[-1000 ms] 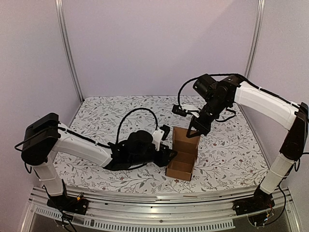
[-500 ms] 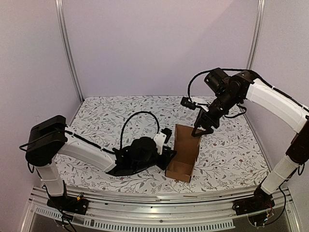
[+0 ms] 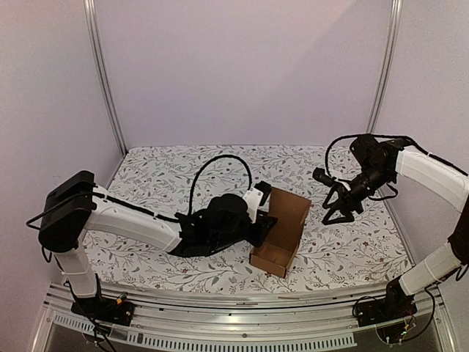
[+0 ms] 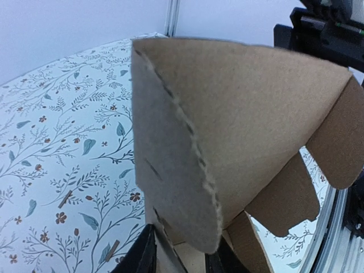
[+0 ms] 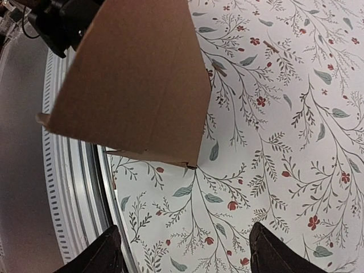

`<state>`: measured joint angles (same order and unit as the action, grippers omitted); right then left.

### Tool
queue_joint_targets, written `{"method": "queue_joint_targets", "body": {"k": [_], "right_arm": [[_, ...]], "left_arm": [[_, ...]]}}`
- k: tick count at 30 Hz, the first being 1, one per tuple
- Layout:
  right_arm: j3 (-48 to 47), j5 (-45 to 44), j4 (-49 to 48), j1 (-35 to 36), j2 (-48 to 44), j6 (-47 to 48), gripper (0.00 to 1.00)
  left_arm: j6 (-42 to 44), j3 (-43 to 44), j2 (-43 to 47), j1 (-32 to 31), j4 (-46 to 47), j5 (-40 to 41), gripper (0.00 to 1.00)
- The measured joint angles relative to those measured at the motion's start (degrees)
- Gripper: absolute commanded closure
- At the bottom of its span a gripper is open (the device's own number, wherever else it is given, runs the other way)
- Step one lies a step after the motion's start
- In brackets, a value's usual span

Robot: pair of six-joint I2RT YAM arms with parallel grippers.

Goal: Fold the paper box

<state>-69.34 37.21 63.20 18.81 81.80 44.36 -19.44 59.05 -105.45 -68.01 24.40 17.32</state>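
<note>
Nothing legible in any view: only plain unprinted brown cardboard on the paper box [image 3: 282, 231], only floral pattern on the table cover [image 3: 183, 172].

Even soft light, faint shadows; paper box [image 4: 239, 114] slightly soft up close.

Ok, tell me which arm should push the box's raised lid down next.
Right, probably. The right gripper is open and empty beside the paper box, facing its raised lid; the left gripper is still closing around a box wall, to steady it.
</note>
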Motion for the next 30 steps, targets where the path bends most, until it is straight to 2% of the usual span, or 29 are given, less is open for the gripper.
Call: {"method": "queue_joint_targets", "body": {"k": [5,12,16,24,30], "right_arm": [[7.04,1.27,-6.21,2.64,0.07,4.22,0.29],[7.50,2.43,-13.05,5.20,2.75,4.26,0.35],[7.50,2.25,-15.08,7.98,4.31,3.23,0.37],[7.74,1.27,-16.15,10.19,4.31,1.70,0.28],[9.68,0.42,-16.70,10.19,0.57,1.14,0.26]], "left_arm": [[1.01,1.11,0.02,0.00,-4.15,0.22,0.89],[1.31,2.62,0.00,0.00,-7.61,0.09,0.98],[1.27,2.62,0.00,0.00,-7.54,-0.11,0.99],[0.90,1.03,0.07,0.00,-5.35,0.15,1.00],[1.20,-3.19,2.49,0.09,-3.02,6.45,1.00]]}}
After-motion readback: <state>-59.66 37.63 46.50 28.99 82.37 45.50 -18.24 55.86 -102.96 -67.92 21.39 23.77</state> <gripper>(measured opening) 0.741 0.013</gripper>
